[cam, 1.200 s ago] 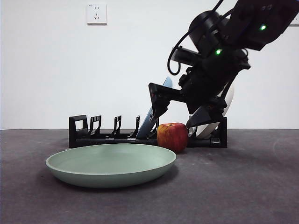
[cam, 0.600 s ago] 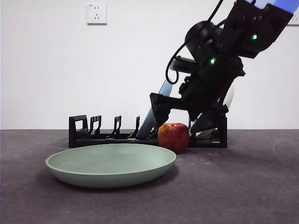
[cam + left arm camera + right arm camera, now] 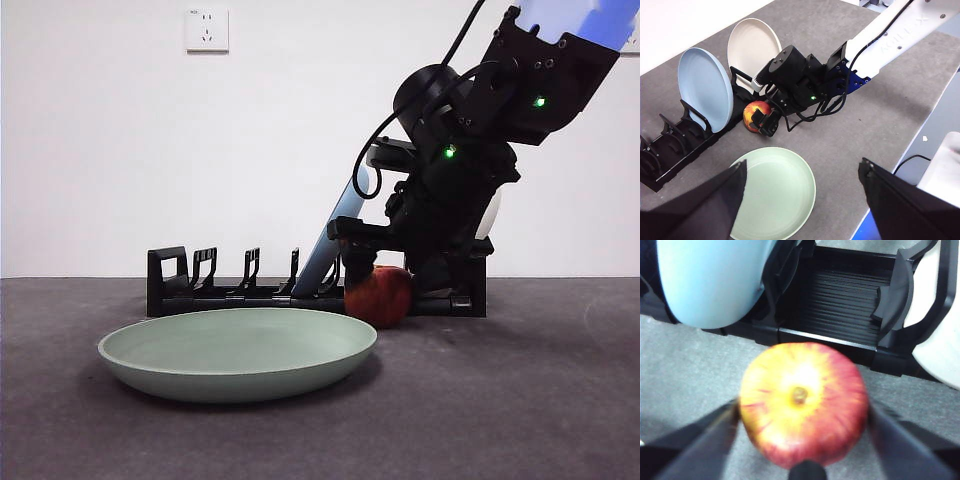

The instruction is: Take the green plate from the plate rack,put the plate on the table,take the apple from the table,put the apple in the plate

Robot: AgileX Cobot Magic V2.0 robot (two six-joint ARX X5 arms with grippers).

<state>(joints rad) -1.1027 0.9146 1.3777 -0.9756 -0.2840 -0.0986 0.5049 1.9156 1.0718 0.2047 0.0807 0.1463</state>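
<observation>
The green plate (image 3: pixel 238 350) lies flat on the table (image 3: pixel 520 400), in front of the plate rack (image 3: pixel 200 290); it also shows in the left wrist view (image 3: pixel 772 192). The apple (image 3: pixel 385 298) sits on the table just off the plate's rim, close against the rack. My right gripper (image 3: pixel 385 285) has come down over the apple, one jaw against each side of it (image 3: pixel 802 400). My left gripper (image 3: pixel 800 170) is open and empty, high above the table.
The light blue plate (image 3: pixel 335 235) and the beige plate (image 3: pixel 488 215) stand in the rack right behind the apple and the right arm. The rack's other slots are bare. A wall socket (image 3: pixel 207 29) is on the white wall.
My right gripper came down from above the apple and its jaws closed in on the apple's sides. The apple shifted slightly right. The green plate has not moved.
</observation>
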